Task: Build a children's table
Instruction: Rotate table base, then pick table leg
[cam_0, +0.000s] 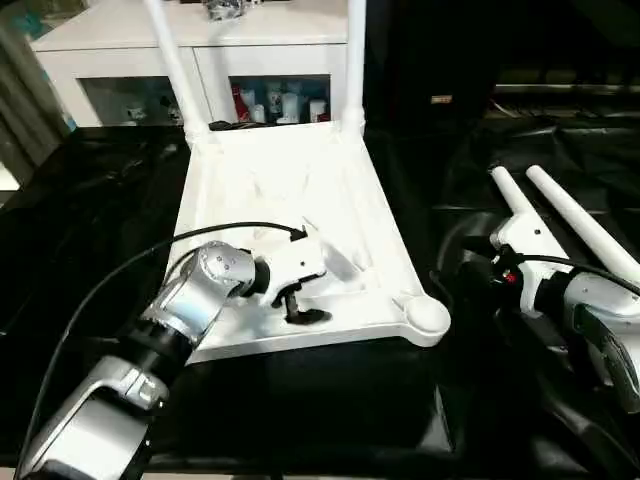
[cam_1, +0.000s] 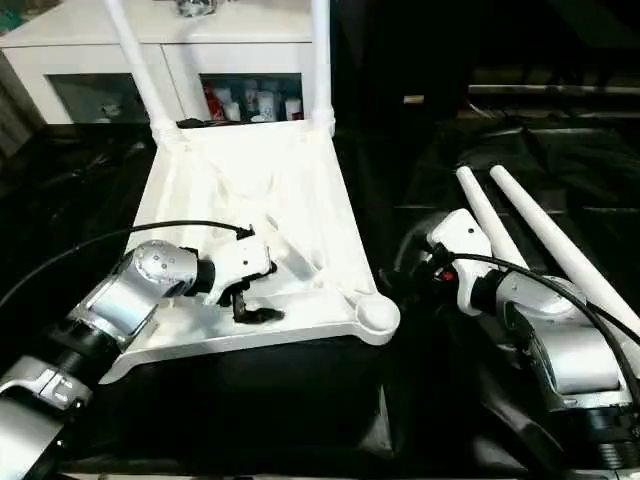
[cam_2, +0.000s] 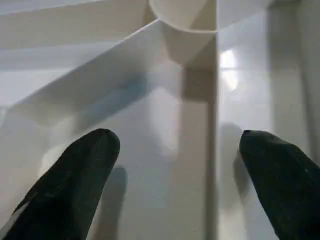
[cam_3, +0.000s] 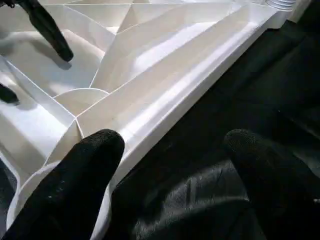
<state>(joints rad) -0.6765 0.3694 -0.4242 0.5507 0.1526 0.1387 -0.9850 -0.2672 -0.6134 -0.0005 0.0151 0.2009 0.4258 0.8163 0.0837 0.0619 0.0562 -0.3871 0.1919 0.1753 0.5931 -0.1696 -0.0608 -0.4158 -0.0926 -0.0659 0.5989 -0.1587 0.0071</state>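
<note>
Left eye view: the white plastic tabletop (cam_0: 290, 190) lies upside down on the black-draped work table (cam_0: 90, 210), ribbed underside facing up, apparently so its round corner sockets can take the legs. Two long, tapered white legs (cam_0: 352, 60) stand upright in the far corner sockets, while the near right socket (cam_0: 428, 316) sits empty at the tabletop's rounded corner. Two more legs (cam_0: 580, 220) lie side by side on the black cloth to the right, well apart from the tabletop and close to the right arm, likely staged there for fitting. The left gripper (cam_0: 300, 305) hovers over the ribbed underside near the front edge, its two black fingers spread wide and holding nothing; its wrist camera shows smooth, glossy white walls meeting at a curved rib between the fingertips (cam_2: 75, 170). The right gripper (cam_3: 170, 175), seen from its own wrist camera, is also spread and empty, poised just beside the tabletop's right edge above the crinkled, shiny black cloth. Behind the work table stands a white cabinet (cam_0: 200, 40) with bottles behind its glass doors.
</note>
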